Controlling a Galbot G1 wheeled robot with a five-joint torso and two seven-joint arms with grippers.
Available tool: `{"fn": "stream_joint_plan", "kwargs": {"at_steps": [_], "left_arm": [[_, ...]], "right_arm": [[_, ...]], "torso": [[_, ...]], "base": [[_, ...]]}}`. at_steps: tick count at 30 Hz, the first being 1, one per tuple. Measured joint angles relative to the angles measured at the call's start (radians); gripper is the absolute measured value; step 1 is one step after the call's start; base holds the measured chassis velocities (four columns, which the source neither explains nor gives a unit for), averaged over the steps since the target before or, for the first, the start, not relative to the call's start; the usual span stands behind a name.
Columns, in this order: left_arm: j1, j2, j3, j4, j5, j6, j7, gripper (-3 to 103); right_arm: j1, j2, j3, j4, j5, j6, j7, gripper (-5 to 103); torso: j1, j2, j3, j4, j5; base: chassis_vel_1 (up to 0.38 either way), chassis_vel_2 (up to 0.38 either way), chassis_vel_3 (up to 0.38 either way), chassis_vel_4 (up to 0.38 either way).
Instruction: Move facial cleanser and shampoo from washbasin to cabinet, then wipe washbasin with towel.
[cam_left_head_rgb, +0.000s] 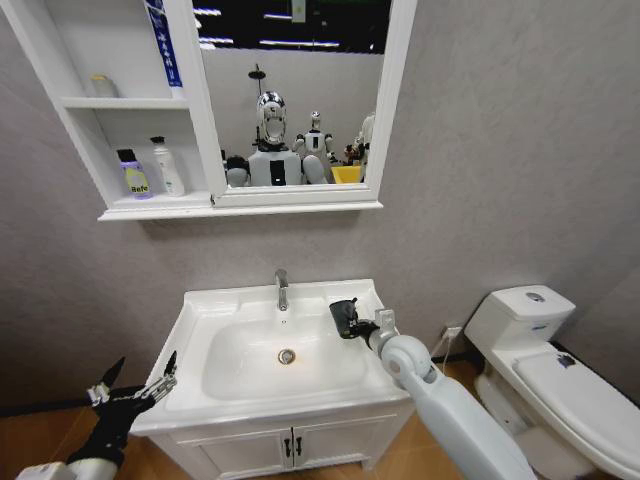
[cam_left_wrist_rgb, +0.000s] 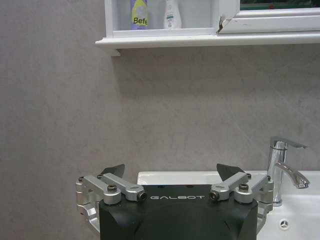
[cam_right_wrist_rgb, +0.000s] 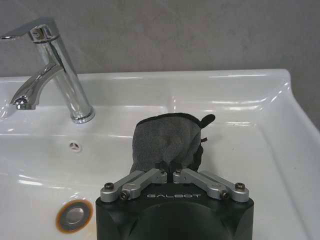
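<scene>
— Towel (cam_right_wrist_rgb: 167, 142) status?
— Dark grey, bunched, pinched in right gripper (cam_left_head_rgb: 343, 318) over washbasin (cam_left_head_rgb: 200, 330) bowl's right side, near chrome tap (cam_left_head_rgb: 282, 289).
— Left gripper (cam_left_head_rgb: 135, 385)?
— Fingers spread, off basin's front-left corner.
— Bottles?
— Purple bottle (cam_left_head_rgb: 134, 174) & white bottle (cam_left_head_rgb: 168, 166) on cabinet (cam_left_head_rgb: 130, 102) lower shelf. Toilet (cam_left_head_rgb: 545, 360) at right.

**Colours at the basin**

Washbasin (cam_left_head_rgb: 200, 330) white w/ chrome tap (cam_left_head_rgb: 282, 289). Towel (cam_right_wrist_rgb: 165, 142) dark grey. Cabinet (cam_left_head_rgb: 80, 105) white; on shelf a purple bottle (cam_left_head_rgb: 134, 175) w/ yellow label & a white bottle (cam_left_head_rgb: 168, 167). Wall (cam_left_head_rgb: 500, 150) mottled grey. Toilet (cam_left_head_rgb: 545, 365) white.
</scene>
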Motion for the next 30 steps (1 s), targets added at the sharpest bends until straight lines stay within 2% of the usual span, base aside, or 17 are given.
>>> {"fn": "stream_joint_plan", "kwargs": {"at_steps": [4,6,9,15,24,30], "left_arm": [[0.0,0.0,0.0,0.0,0.0,0.0,0.0,100],[0.0,0.0,0.0,0.0,0.0,0.0,0.0,100],[0.0,0.0,0.0,0.0,0.0,0.0,0.0,100],[0.0,0.0,0.0,0.0,0.0,0.0,0.0,100],[0.0,0.0,0.0,0.0,0.0,0.0,0.0,100],[0.0,0.0,0.0,0.0,0.0,0.0,0.0,100]], "right_arm": [[-0.003,0.021,-0.021,0.0,0.028,0.0,0.03,0],[-0.015,0.068,-0.053,-0.011,0.044,0.0,0.062,0],[-0.023,0.099,-0.055,-0.034,0.044,0.0,0.072,0],[-0.047,0.109,-0.031,-0.068,0.039,0.0,0.071,0],[-0.068,0.106,0.006,-0.129,0.017,0.0,0.0,0],[-0.045,0.149,-0.003,-0.191,-0.007,0.0,-0.033,0]], "torso": [[0.0,0.0,0.0,0.0001,0.0],[0.0,0.0,0.0,0.0001,0.0],[0.0,0.0,0.0,0.0001,-0.0001],[0.0,0.0,0.0,0.0,0.0001],[0.0,0.0,0.0,-0.0001,0.0001],[0.0,0.0,0.0,0.0001,0.0001]], "base": [[0.0,0.0,0.0,0.0],[0.0,0.0,0.0,0.0],[0.0,0.0,0.0,0.0],[0.0,0.0,0.0,0.0],[0.0,0.0,0.0,0.0],[0.0,0.0,0.0,0.0]]}}
